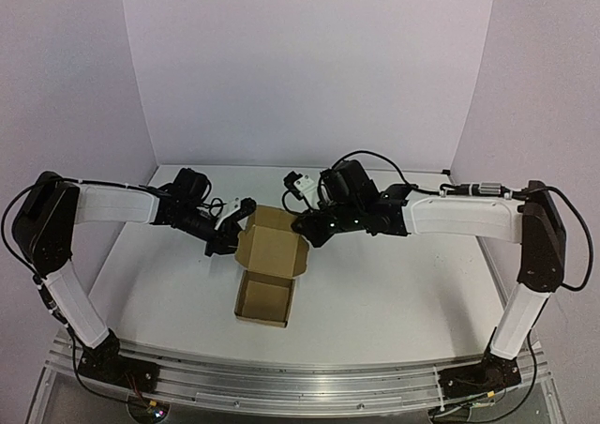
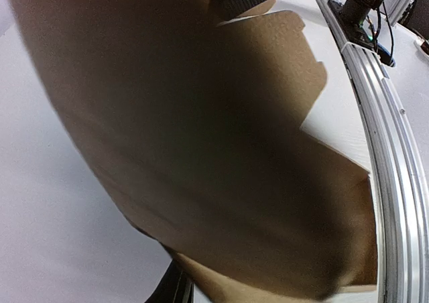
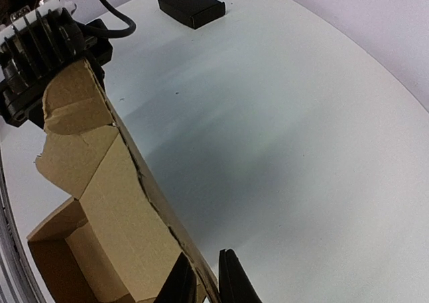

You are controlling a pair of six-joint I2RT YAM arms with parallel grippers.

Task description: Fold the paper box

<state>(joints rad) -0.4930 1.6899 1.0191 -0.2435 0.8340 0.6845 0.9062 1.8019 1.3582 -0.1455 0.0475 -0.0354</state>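
The paper box (image 1: 270, 250) is brown cardboard in the middle of the table. Its open tray lies toward the near side and its lid panel stands raised behind it. My left gripper (image 1: 239, 219) is at the lid's left edge. In the left wrist view the paper box (image 2: 201, 149) fills the frame, with only one dark finger (image 2: 171, 288) showing under it. My right gripper (image 1: 302, 225) is at the lid's right edge. Its two fingers, part open, are on either side of the thin wall of the paper box (image 3: 100, 202).
A small black rectangular block (image 3: 191, 7) lies on the white table beyond the box, apart from it. An aluminium rail (image 2: 382, 115) runs along the table's near edge, where the arm bases are bolted. White walls close in the back and sides.
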